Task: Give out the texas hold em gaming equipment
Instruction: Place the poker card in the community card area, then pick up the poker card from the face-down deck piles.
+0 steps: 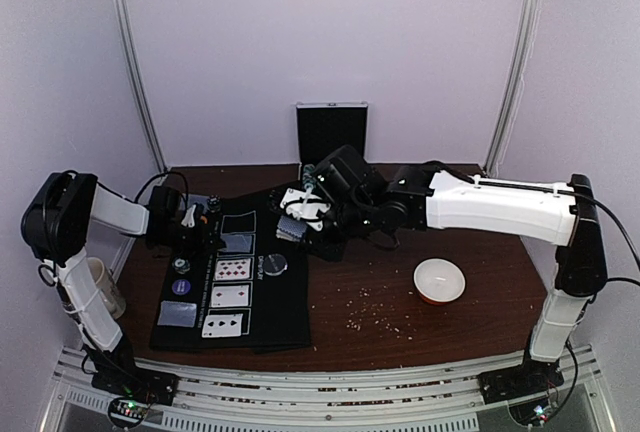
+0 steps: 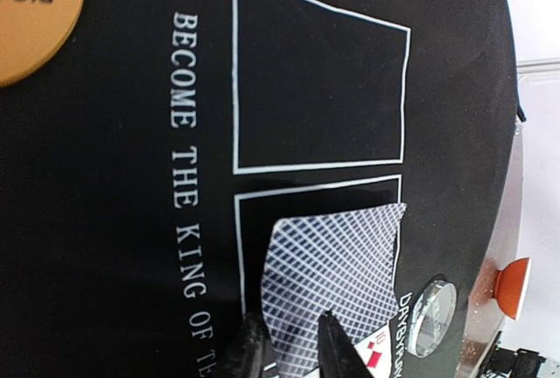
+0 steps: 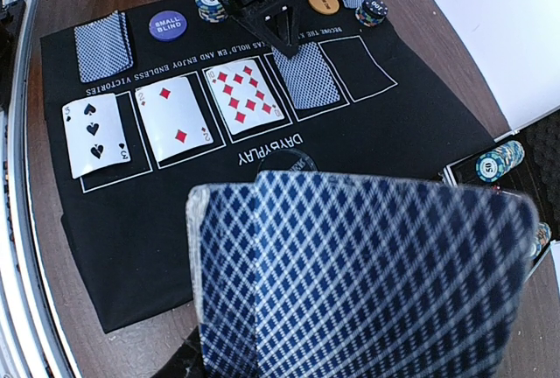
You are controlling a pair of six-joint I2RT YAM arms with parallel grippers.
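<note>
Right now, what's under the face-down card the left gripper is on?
The face-down card lies in the fourth outlined box of the black mat, left gripper at its near edge. Mat and white outline show around it; whatever lies directly beneath is covered.

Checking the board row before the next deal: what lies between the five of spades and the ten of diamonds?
In the right wrist view, one face-up card, the two of diamonds, lies between the five of spades and the ten of diamonds.

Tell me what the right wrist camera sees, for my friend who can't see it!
A fan of blue-checked playing cards fills the front. Behind it, a black poker mat holds three face-up cards and some face-down cards, one of which the left gripper is touching.
</note>
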